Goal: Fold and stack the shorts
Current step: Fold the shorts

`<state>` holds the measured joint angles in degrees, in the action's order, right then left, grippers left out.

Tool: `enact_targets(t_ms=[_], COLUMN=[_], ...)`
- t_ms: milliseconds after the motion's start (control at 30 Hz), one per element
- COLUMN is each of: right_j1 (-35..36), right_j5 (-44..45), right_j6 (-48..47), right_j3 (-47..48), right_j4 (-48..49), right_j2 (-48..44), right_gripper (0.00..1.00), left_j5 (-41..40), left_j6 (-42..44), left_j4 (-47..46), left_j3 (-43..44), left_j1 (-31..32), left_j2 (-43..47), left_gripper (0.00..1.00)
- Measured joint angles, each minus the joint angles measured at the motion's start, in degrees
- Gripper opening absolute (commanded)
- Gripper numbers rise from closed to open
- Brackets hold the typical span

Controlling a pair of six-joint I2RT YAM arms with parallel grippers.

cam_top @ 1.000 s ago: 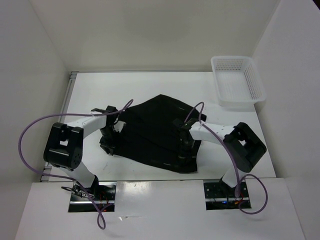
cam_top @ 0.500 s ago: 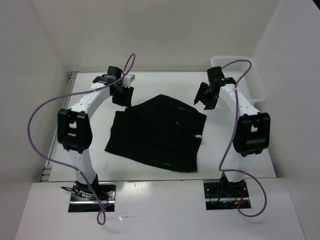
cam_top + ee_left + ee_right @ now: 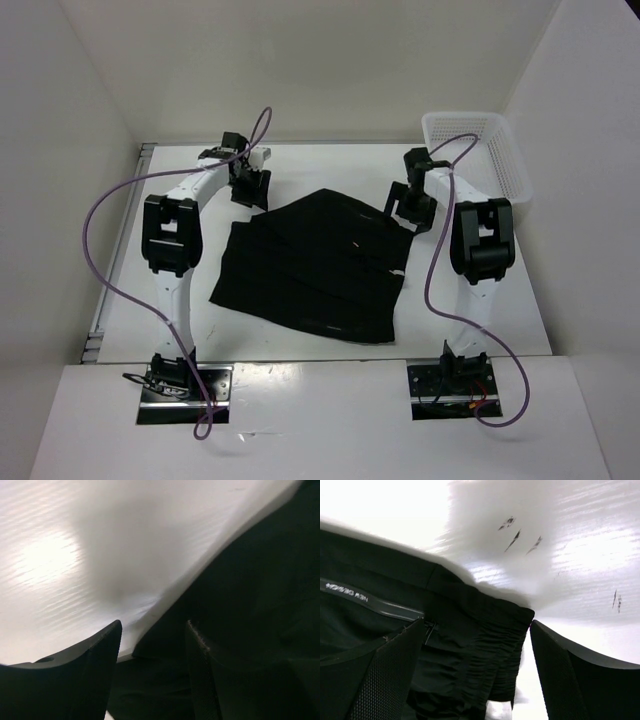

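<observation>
The right gripper [image 3: 476,625] stood with its 2 fingers [image 3: 380,680] spread wide, closed on nothing. Its wrist view showed their inner faces as black with a fine dotted grain. Between and below them lay a corner of the shorts [image 3: 470,645]. The cloth there was matte black, gathered into tight ridges along an elastic waistband [image 3: 495,665], with a glossy strip [image 3: 370,602] bearing small pale lettering to the left. Only this view showed those details, along with a few dark scuffs [image 3: 512,532] on the shiny white table [image 3: 580,545].

The left gripper [image 3: 154,625] had its 2 fingers parted to a moderate gap, also gripping nothing. Its wrist view was blurred. A black cloth edge ran diagonally from the gap up to the right, passing under and beyond the right-hand finger, with white surface to the left.

The top view alone gave the whole layout. The shorts lay flat in the middle of the table in overlapping layers, a roughly 4-sided dark shape with small white marks near its centre. The left gripper hung just beside the far left corner of the cloth, the right gripper just beside the far right corner. Both white-and-black arms [image 3: 170,260] reached forward, trailing purple cables [image 3: 105,215]. A white mesh basket [image 3: 478,160] sat at the table's far right corner, near the right gripper and apart from the shorts.
</observation>
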<state>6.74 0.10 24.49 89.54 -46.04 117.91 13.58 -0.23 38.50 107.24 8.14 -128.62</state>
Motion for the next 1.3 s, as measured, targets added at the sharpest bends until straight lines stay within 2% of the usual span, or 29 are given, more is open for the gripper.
enact_targets(t_ms=[133,200,267,300,333,400,433,467,533,733,900,1000,1100,1167,1300], right_j1=[-0.2,-0.3,-0.3,-0.3,-0.4,-0.5,-0.6,-0.6,-0.6,0.8,6.7,13.1,19.9,23.2,23.7], right_j5=[0.5,0.9,1.0,0.8,0.7,0.0,-0.4,-0.9,-1.9,-2.8,-2.9,-2.7,-1.7,-1.7,-1.5], right_j6=[-1.0,-1.6,-2.4,-2.7,-3.0,-3.4,-3.2,-3.4,-3.4,-3.9,-4.3,-4.9,-5.4,-5.7,-5.4], right_j3=[0.0,0.1,0.0,0.0,-0.1,-0.5,-0.8,-1.0,-1.1,-1.2,-2.9,-6.1,-9.7,-12.8,-20.8], right_j4=[0.9,1.1,1.3,1.6,1.8,2.6,2.9,3.2,3.6,4.1,7.1,10.3,12.8,13.7,14.1], right_j2=[2.0,2.4,2.4,2.4,2.4,2.4,2.4,2.3,2.3,0.7,-8.0,-15.2,-19.0,-19.4,-19.1], right_gripper=[0.9,0.85,0.67,0.57,0.37,0.2,0.07,0.02,0.0,0.0,0.0,0.0,0.0,0.0,0.0], left_j5=[2.6,3.4,4.4,5.2,5.7,6.7,7.1,7.4,7.7,3.3,-4.5,-5.9,-6.2,-5.0,0.6], left_j6=[0.0,-0.1,-0.2,-0.1,-0.1,-0.2,0.0,-0.1,-0.1,0.0,0.0,0.0,0.1,0.1,0.0], left_j4=[0.3,0.9,1.0,1.3,1.4,1.8,1.9,2.2,2.6,2.8,-0.4,-1.4,-0.3,3.1,14.2], left_j3=[-0.7,-0.7,-0.5,-0.5,-0.5,-0.5,-0.5,-0.5,-0.4,1.0,-0.7,-5.6,-15.7,-22.6,-32.6], left_j1=[1.4,2.5,3.1,3.3,3.5,3.8,3.8,3.8,3.8,3.8,4.7,6.1,7.6,8.5,9.6], left_j2=[-1.1,-2.6,-2.7,-3.0,-3.0,-3.3,-3.4,-3.4,-3.4,-0.4,13.9,23.0,27.8,27.1,22.4], left_gripper=[0.59,0.5,0.4,0.29,0.22,0.1,0.03,0.01,0.0,0.0,0.02,0.13,0.27,0.4,0.5])
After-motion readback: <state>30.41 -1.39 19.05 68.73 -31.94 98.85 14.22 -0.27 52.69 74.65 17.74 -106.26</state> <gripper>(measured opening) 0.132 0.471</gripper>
